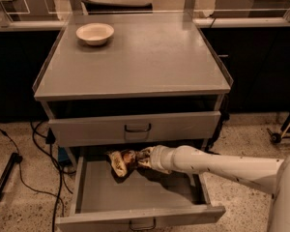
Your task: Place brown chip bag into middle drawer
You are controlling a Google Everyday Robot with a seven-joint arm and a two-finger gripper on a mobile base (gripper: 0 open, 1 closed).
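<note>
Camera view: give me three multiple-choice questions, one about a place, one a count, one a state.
1. Where is the cream bowl? A on the cabinet top, B in the open drawer, C on the floor.
2. How many drawer handles show? A one, B two, C four.
3. The middle drawer is: A shut, B pulled open, C removed.
A: the bowl sits back left on top. B: one per drawer front. B: the gripper holds the brown chip bag over its floor.

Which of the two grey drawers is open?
The middle drawer, pulled out below the shut upper drawer; the gripper holds the brown chip bag over it.
</note>
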